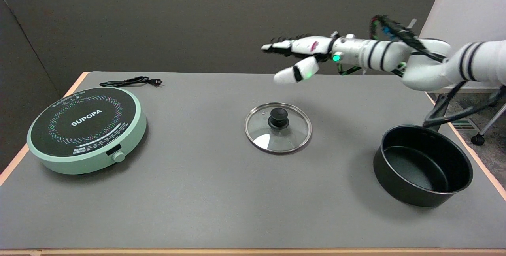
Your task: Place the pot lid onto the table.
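As the round glass pot lid with black knob [278, 128] lies flat on the grey bench [205, 192], well apart from the black pot [423, 165], the right hand [302, 56] hovers above, fingers spread, empty; withdraw upward, avoiding the knob

Single head view, above the near side of the table [205, 192], looking down and across, moderately near

Grey table [205, 200], mint cooker [85, 129], black pot [423, 165]
The cooker's black top is ringed with coloured dots and lettered in white. The lid [278, 127] is clear glass, steel-rimmed, black-knobbed. The hand [300, 56] is white and black, lit green.
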`<state>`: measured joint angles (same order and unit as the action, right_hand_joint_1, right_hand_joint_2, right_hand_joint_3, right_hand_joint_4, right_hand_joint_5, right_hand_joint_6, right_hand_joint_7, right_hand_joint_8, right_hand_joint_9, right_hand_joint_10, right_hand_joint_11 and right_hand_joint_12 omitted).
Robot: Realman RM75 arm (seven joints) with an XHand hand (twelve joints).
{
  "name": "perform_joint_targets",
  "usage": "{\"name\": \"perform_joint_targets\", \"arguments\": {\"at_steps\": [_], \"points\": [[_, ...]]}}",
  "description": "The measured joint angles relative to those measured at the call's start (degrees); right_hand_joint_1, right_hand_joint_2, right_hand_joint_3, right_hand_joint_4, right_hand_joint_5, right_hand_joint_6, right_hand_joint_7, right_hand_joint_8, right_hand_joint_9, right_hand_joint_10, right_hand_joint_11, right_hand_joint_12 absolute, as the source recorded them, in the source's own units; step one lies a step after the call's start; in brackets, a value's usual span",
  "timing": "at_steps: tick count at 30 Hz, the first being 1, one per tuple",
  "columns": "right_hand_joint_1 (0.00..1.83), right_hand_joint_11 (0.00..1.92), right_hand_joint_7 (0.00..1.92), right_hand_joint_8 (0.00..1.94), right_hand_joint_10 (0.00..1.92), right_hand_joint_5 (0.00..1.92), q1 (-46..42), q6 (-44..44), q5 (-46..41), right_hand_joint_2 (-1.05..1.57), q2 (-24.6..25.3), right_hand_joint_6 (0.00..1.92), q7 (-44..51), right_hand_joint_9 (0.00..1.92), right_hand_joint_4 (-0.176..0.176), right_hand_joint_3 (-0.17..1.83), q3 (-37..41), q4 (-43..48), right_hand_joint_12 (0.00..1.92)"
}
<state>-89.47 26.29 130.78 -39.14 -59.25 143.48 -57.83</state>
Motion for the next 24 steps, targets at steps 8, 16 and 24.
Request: {"name": "perform_joint_targets", "arguments": {"at_steps": [8,16,24], "points": [[0.0,0.13,0.03,0.07,0.17,0.0,-1.8,2.1,-15.2,0.35,8.8,0.09,-0.9,0.07,0.102,0.9,3.4,-4.7,0.45],[0.0,0.12,0.04,0.11,0.14,0.05,-4.9,9.0,-31.3,0.51,19.0,0.12,-2.0,0.09,0.093,1.0,5.1,-11.6,0.37],[0.0,0.13,0.03,0.19,0.14,0.11,-8.4,14.4,-42.3,0.66,26.4,0.15,-8.1,0.1,0.047,1.07,6.1,-17.6,0.3]]}}
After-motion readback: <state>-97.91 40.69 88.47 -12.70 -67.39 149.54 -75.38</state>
